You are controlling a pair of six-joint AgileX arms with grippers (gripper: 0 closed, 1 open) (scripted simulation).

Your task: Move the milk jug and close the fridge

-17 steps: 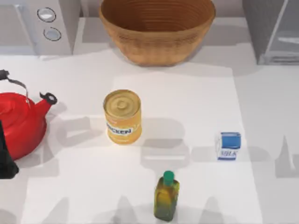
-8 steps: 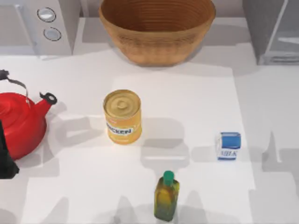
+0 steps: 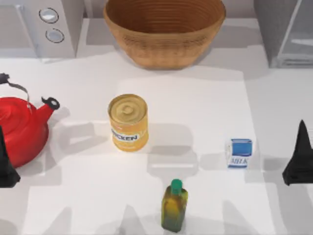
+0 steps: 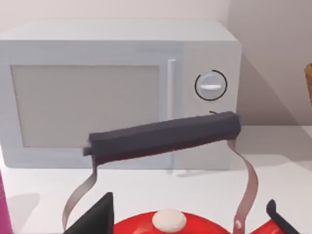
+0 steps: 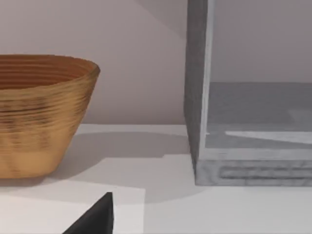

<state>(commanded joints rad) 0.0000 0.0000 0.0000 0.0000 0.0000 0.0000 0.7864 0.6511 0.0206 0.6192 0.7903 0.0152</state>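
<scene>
Basically nothing done yet. Milk jug upright on tabletop, right of centre, untouched; fridge at back right corner w/ door open, pale interior on show. Both steps left: shift jug, then shut door. Right claw at right edge, just beside jug, apart from it, holding nothing; can't tell how wide its fingers are. Left claw parked at left edge by red kettle, finger state also can't tell. Writing: "MILK" in blue on jug side; "CHICKEN", partly legible, on yellow can near centre. No readable label on green-cap bottle, basket or microwave.
</scene>
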